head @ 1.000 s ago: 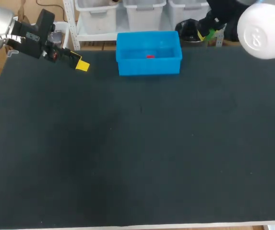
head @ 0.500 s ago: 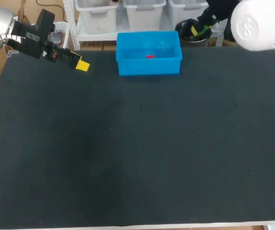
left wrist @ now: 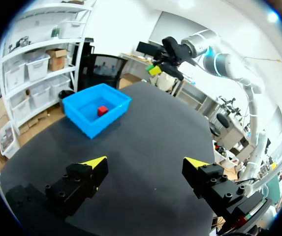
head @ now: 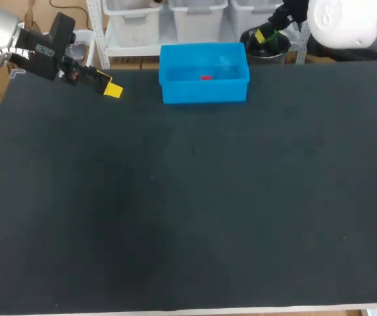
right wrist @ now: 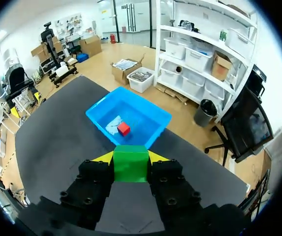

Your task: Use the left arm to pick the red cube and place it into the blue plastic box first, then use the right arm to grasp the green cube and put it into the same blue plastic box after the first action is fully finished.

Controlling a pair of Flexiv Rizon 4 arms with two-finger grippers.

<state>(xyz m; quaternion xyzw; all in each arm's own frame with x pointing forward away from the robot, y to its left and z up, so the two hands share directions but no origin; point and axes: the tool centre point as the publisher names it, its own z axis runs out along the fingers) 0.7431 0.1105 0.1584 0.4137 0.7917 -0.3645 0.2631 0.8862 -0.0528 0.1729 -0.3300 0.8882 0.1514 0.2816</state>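
The blue plastic box (head: 204, 92) stands at the table's far edge with the red cube (head: 206, 78) lying inside it. My right gripper (head: 266, 37) hangs high, just right of the box, shut on the green cube (head: 272, 41). In the right wrist view the green cube (right wrist: 130, 163) sits between the yellow tips of that gripper (right wrist: 130, 157), with the box (right wrist: 101, 129) and red cube (right wrist: 123, 129) below and ahead. My left gripper (head: 110, 88) hovers left of the box, open and empty (left wrist: 145, 164); its view takes in the box (left wrist: 94, 129), red cube (left wrist: 102, 110) and held green cube (left wrist: 155, 69).
The dark table mat (head: 188, 197) stretches wide in front of the box, with nothing else lying on it. A pale light reflection lies on the box floor beside the red cube.
My right gripper, with the green cube in it, has moved left toward the blue box. The left arm and the red cube have stayed put.
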